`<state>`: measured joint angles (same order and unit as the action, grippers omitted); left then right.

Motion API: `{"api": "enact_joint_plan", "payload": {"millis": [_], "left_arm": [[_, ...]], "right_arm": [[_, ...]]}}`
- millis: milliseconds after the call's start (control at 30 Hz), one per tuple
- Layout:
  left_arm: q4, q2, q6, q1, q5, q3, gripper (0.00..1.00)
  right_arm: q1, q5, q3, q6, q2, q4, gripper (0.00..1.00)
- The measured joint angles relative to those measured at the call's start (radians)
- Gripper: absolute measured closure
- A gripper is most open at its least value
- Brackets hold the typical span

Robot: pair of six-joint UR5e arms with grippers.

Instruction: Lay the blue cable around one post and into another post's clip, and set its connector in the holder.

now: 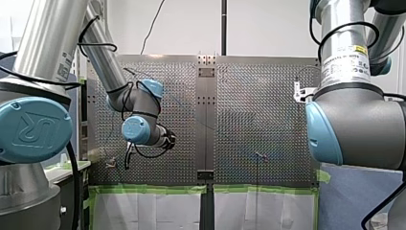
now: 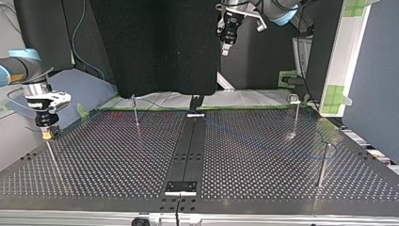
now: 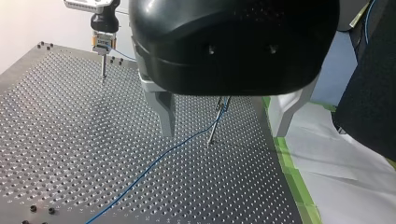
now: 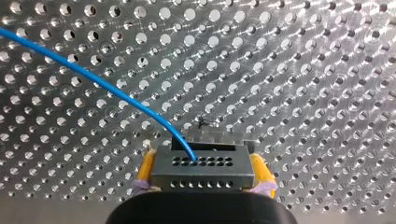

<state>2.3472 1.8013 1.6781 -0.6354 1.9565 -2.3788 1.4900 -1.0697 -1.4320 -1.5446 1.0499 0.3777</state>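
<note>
My right gripper [image 4: 203,161] is shut with its yellow pads [image 4: 146,170] on the black connector [image 4: 203,175]. The blue cable [image 4: 100,86] leaves the connector's face and curves away over the perforated plate. At the top view's left this gripper [image 2: 48,133] holds the connector just above a thin post [image 2: 52,157]. My left gripper [image 3: 221,134] hangs open above the plate. Ahead of it, between its fingers, stands a slim post [image 3: 214,126] that the blue cable [image 3: 154,163] meets. In the top view it [image 2: 226,47] sits high, near the far edge.
The top view shows more posts: one left of centre [image 2: 135,113], one with a clip [image 2: 295,115] at the right, and one nearer the camera [image 2: 323,165]. A dark centre strip [image 2: 188,150] divides the plate. Green tape [image 3: 292,172] edges the plate beside white paper.
</note>
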Motion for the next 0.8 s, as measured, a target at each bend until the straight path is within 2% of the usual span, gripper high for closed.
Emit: {"api": "enact_joint_plan", "payload": {"millis": [300, 567, 800], "left_arm": [[0.000, 0.000, -0.002, 0.000, 0.000, 0.000, 0.00], [0.001, 0.000, -0.004, 0.002, 0.000, 0.000, 0.00], [0.002, 0.000, -0.005, 0.003, 0.000, 0.000, 0.00]], "right_arm": [[0.001, 0.011, 0.000, 0.000, -0.023, 0.013, 1.00], [0.001, 0.032, 0.001, -0.003, -0.026, 0.025, 1.00], [0.001, 0.035, 0.001, 0.000, -0.025, 0.020, 1.00]]}}
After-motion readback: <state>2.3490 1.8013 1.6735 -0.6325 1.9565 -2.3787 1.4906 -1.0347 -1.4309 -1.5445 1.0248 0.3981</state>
